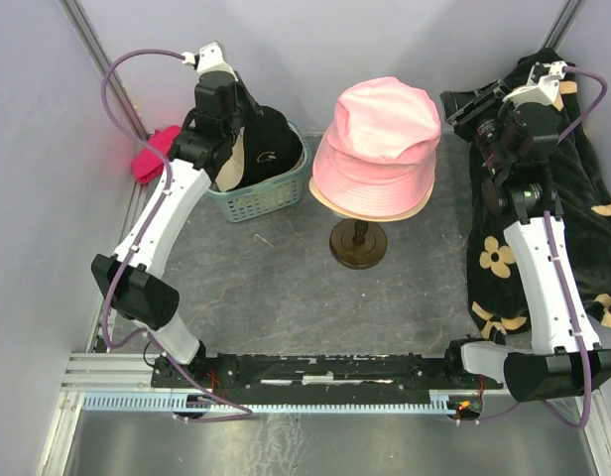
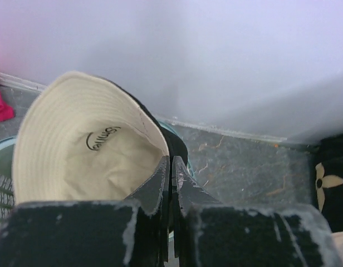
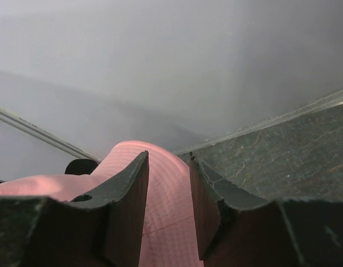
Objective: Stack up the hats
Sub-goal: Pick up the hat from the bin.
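A pink hat (image 1: pixel 380 149) sits on top of a cream hat (image 1: pixel 419 207), whose brim shows beneath it, on a dark wooden stand (image 1: pixel 358 244) at the table's middle. A black hat with a cream lining (image 2: pixel 77 144) hangs over the teal basket (image 1: pixel 268 198). My left gripper (image 2: pixel 171 162) is shut on its brim, the hat's opening facing the wrist camera. In the top view this black hat (image 1: pixel 269 147) lies partly under the left gripper (image 1: pixel 229 159). My right gripper (image 3: pixel 167 158) stands open just right of the pink hat (image 3: pixel 166 217), apart from it, with nothing between its fingers.
A small magenta cloth (image 1: pixel 153 155) lies left of the basket by the wall. A large black cloth with beige flowers (image 1: pixel 595 198) covers the table's right side under the right arm. Grey walls close in the back and both sides.
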### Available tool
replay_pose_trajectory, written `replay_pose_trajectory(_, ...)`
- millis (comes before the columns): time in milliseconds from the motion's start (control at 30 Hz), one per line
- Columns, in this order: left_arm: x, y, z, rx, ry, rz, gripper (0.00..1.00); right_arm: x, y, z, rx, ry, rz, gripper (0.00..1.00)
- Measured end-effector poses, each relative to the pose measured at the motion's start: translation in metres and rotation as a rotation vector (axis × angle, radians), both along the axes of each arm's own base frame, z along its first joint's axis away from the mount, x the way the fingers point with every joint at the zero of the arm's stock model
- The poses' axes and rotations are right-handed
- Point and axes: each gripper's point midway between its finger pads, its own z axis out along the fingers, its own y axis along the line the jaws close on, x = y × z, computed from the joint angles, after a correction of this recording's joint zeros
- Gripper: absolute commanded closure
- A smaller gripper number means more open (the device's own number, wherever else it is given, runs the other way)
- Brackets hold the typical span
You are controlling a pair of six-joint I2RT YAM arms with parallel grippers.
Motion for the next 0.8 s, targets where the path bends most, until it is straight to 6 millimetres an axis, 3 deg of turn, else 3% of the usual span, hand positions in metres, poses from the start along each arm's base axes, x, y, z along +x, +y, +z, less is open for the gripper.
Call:
replay_pose_trajectory(300, -0.003, 0.009, 0.043, -0.06, -0.08, 0.054, 0.97, -0.001, 0.0, 0.003, -0.011, -0.007, -0.001, 0.57)
replay_pose_trajectory(600, -0.015, 0.017, 0.115, -0.136, -0.211, 0.079, 0.97, -0.011, -0.003, 0.029, -0.018, -0.068, -0.009, 0.56)
replay_pose_trajectory(800, -0.017, 0.019, 0.128, -0.155, -0.236, 0.086, 0.97, -0.018, -0.009, 0.044, -0.03, -0.102, -0.036, 0.55)
